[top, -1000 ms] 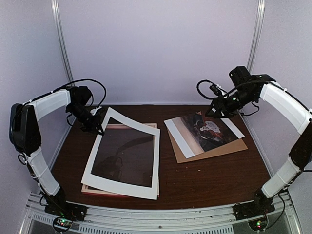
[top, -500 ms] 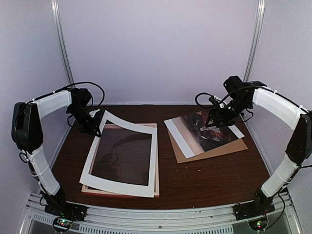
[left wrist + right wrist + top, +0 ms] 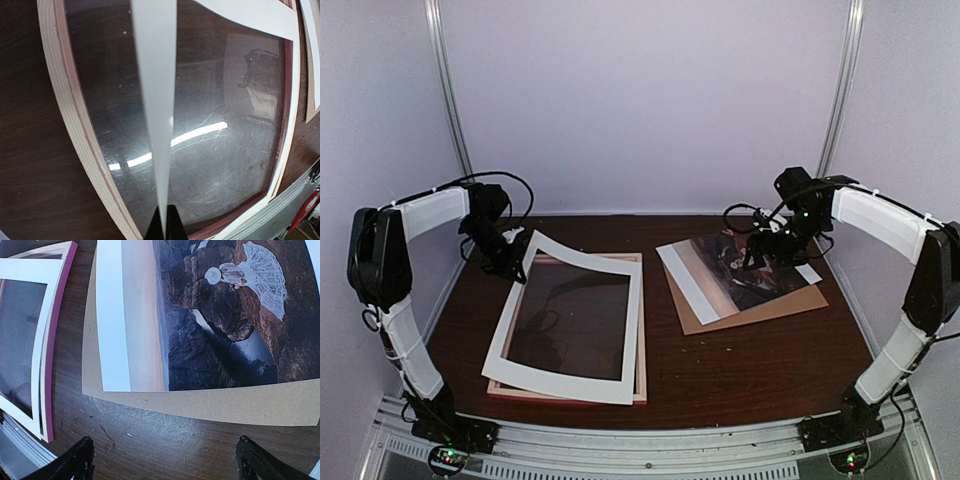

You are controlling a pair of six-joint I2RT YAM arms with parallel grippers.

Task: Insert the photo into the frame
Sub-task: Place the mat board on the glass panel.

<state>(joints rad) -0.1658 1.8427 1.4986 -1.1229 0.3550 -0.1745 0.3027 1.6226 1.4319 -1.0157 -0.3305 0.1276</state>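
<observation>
Early days. Got the photo (image 3: 750, 270) lying face up on the board (image 3: 770, 306), well apart from the frame (image 3: 643, 340), so not in yet. Wide open on the right gripper (image 3: 170, 465), nothing held, hovering well above the photo. Pinched shut on the left gripper (image 3: 516, 267), clamping the far corner of the mat (image 3: 565, 384), tilted up off the frame. Left to do: grab, carry, drop in.

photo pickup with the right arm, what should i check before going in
1. right gripper open: ok
2. right gripper above the photo: ok
3. photo face up on the backing board: ok
4. left gripper shut on the white mat at its far corner: ok
5. frame opening free of the white mat: not ok, it covers the opening
6. photo edge raised enough to pinch: cannot tell
</observation>
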